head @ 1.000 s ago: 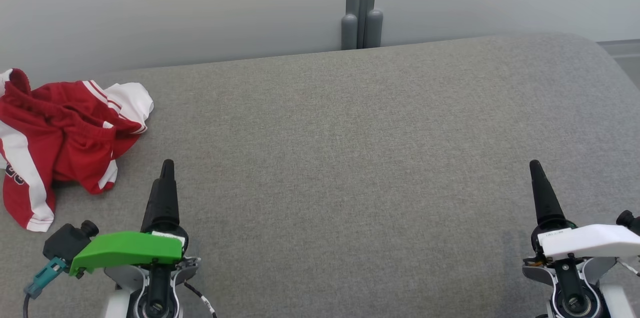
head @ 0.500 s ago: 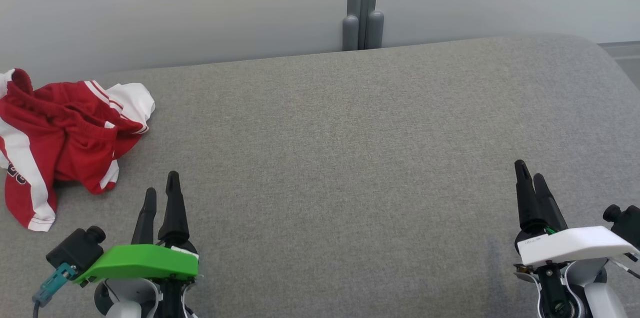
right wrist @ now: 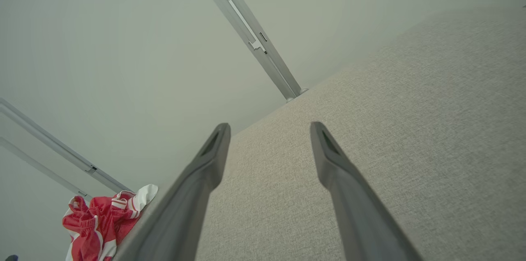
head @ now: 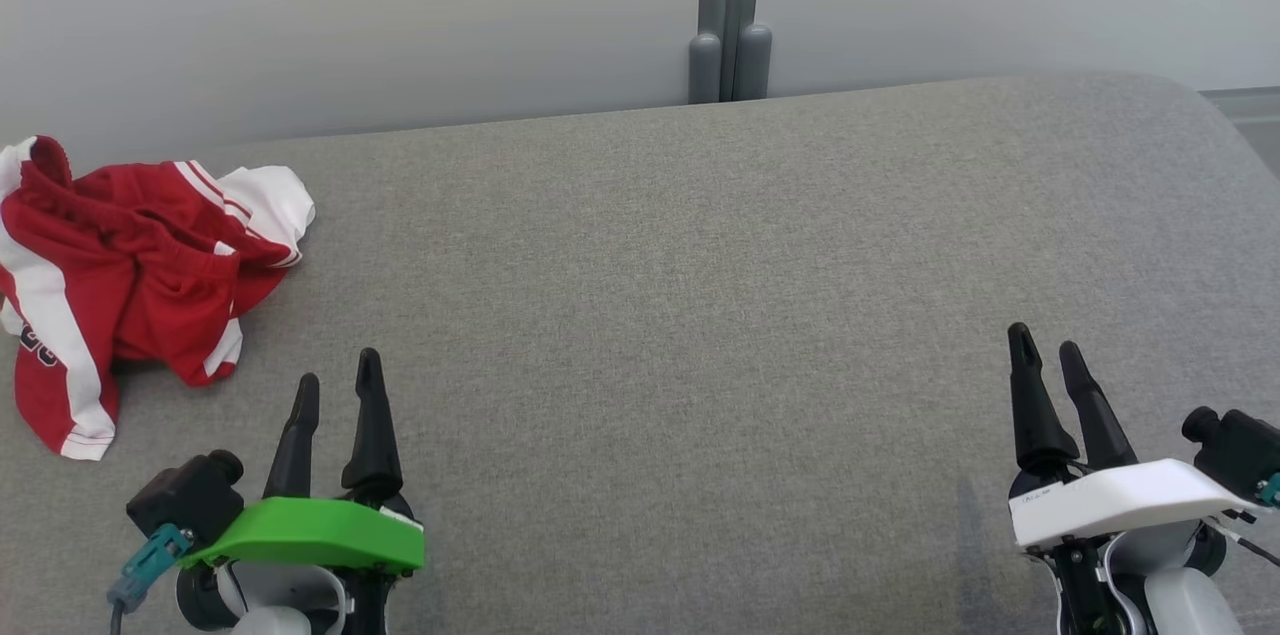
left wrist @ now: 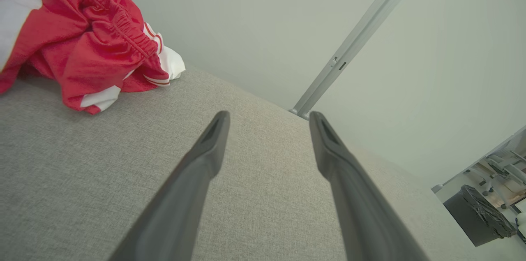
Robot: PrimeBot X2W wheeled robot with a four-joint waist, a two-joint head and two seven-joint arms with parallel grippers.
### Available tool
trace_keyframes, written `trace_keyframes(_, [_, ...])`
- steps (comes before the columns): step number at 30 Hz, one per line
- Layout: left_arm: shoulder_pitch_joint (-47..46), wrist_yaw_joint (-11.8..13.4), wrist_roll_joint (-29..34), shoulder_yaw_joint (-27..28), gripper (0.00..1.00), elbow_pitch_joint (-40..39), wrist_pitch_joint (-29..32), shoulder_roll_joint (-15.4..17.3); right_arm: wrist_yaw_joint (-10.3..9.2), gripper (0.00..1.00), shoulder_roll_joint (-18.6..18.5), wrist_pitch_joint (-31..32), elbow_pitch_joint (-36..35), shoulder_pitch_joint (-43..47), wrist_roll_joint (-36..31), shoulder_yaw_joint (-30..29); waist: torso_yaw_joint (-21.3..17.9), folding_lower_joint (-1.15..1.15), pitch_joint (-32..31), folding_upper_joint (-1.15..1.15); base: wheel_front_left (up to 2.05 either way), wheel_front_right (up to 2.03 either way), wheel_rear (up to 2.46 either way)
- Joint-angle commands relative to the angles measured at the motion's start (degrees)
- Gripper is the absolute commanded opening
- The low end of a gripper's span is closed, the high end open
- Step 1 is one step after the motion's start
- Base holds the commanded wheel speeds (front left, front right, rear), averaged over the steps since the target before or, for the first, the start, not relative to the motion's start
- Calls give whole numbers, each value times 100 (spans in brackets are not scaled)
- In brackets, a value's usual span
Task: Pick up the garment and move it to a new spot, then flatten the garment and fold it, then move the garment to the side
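Note:
The garment, a red piece with white stripes and an elastic waistband, lies crumpled at the far left of the grey fabric surface. It also shows at the top left of the left wrist view and small at the bottom left of the right wrist view. My left gripper stands open at the lower left, a little right of and nearer than the garment, with nothing between its fingers. At the lower right, far from the garment, my right gripper is open and empty as well.
A pale wall runs behind the surface, with a grey vertical post at its middle. The surface curves down at its far right end. A dark box-like object shows off the surface's far end.
Both grippers have turned about their wrists, so each pair of fingers now shows side by side instead of in line. The left gripper shifted right and lower, the right one left.

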Motion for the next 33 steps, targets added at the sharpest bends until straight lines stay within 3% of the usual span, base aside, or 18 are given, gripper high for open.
trace_keyframes(1, [28, 21, 161, 1, 100, -74, -38, 27, 3, 100, -36, -60, -95, -12, -146, 26, 1, 0, -1, 0, 0, 0, 0])
trace_keyframes(33, [225, 218, 1808, -126, 100, -55, -415, 35, 4, 100, -56, -559, -44, -48, -1996, 423, 123, 0, 37, 0, 0, 0, 0])
